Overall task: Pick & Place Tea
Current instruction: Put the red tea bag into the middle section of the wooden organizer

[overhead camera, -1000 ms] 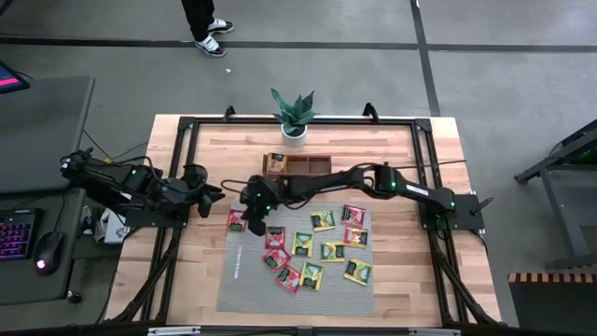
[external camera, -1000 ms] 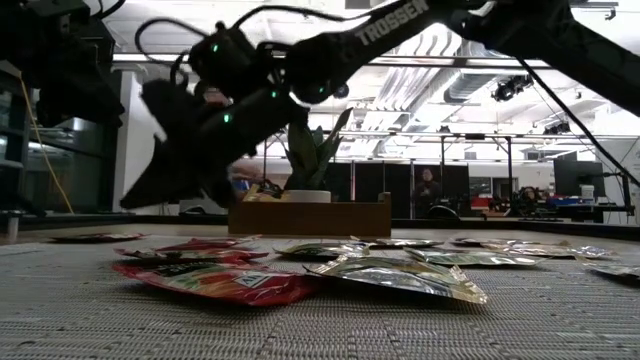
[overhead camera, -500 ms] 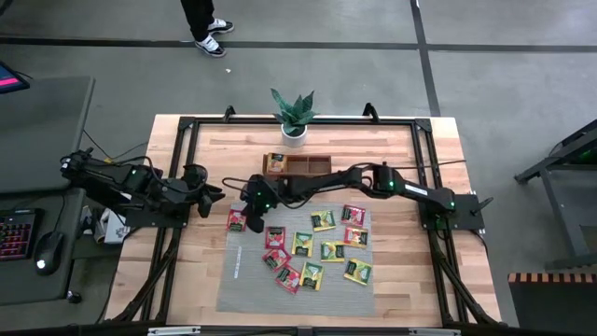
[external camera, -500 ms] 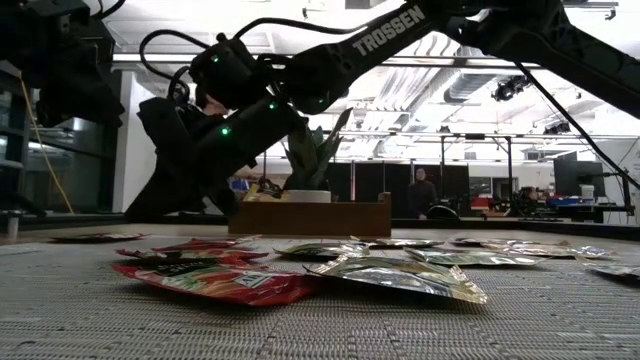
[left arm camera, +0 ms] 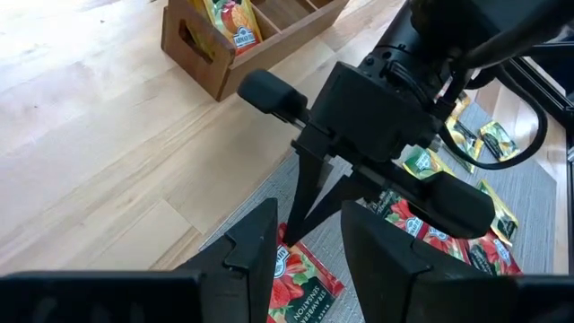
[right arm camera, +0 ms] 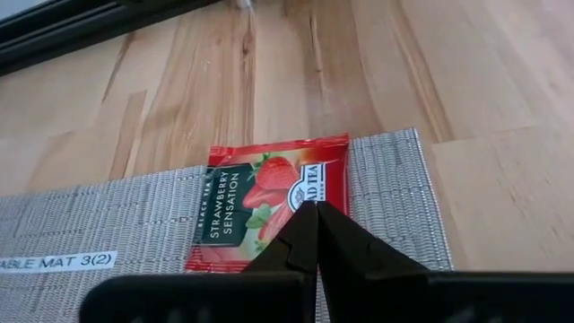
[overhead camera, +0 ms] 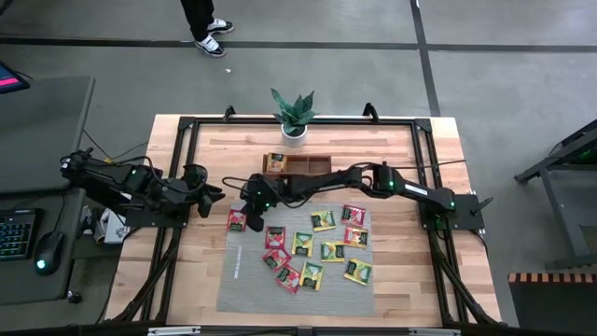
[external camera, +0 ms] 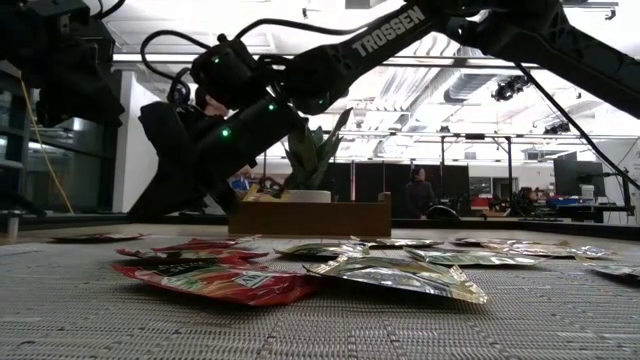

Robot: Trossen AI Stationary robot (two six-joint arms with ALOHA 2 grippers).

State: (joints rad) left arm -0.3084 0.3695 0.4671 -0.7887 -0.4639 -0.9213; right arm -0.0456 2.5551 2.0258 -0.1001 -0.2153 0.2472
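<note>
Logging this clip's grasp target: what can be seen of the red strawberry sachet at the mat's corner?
The strawberry sachet is a flat, glossy red square packet with a dark label band reading "Strawberry Sensation" and a strawberry picture. It lies flat on the grey ribbed mat at a corner, next to bare wood. The right end effector, fingers shut, has its tips at the sachet's edge; whether it is pinched is unclear.

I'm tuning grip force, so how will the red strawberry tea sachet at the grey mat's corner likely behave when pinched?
The flat red foil strawberry sachet looks thin, so it is probably light and bendy, likely flexing when lifted by one edge. Its glossy wrapper may slip between the shut right gripper fingers poised over it. Lying flat on the ribbed grey mat, it offers little edge to catch and may slide if pushed.
</note>
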